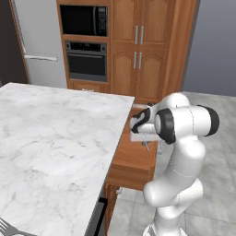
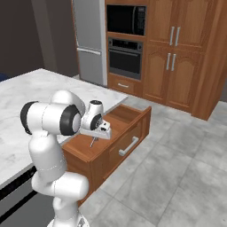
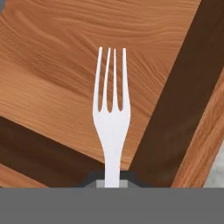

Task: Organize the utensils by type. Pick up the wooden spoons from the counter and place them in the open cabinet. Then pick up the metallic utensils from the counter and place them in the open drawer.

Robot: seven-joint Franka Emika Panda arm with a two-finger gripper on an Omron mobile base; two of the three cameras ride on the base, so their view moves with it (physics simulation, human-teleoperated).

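Four tines show plainly on the white fork (image 3: pixel 111 118) that the hand (image 3: pixel 112 180) is clamped on, its fingers pinched tight around the bottom of the handle so that the fork sticks straight out ahead of them. Seen from the hand, the fork hangs over the flat wooden bottom of the open drawer (image 3: pixel 52 65), with the drawer's darker inner walls running beside and beneath it; whether the tines touch the wood I cannot tell. From the left side of the base, the hand (image 1: pixel 146 146) sits low over the pulled-out drawer (image 1: pixel 133 161), just past the edge of the white marble surface (image 1: pixel 50 138), and a thin sliver of the fork (image 1: pixel 146 146) points down below it. From the right side, the hand (image 2: pixel 93 141) is again above the drawer (image 2: pixel 113 133), near the end closer to the robot, with the thin fork (image 2: pixel 92 142) hanging beneath it and the drawer's grey bar handle (image 2: pixel 127 146) on its front face. At the bottom left corner of the left view, a grey fork-like piece (image 1: pixel 11 228) lies on the marble surface, well apart from the hand. Behind stand a microwave (image 1: pixel 84 20), an oven (image 1: pixel 86 61) and tall wooden cabinets (image 1: pixel 138 46).
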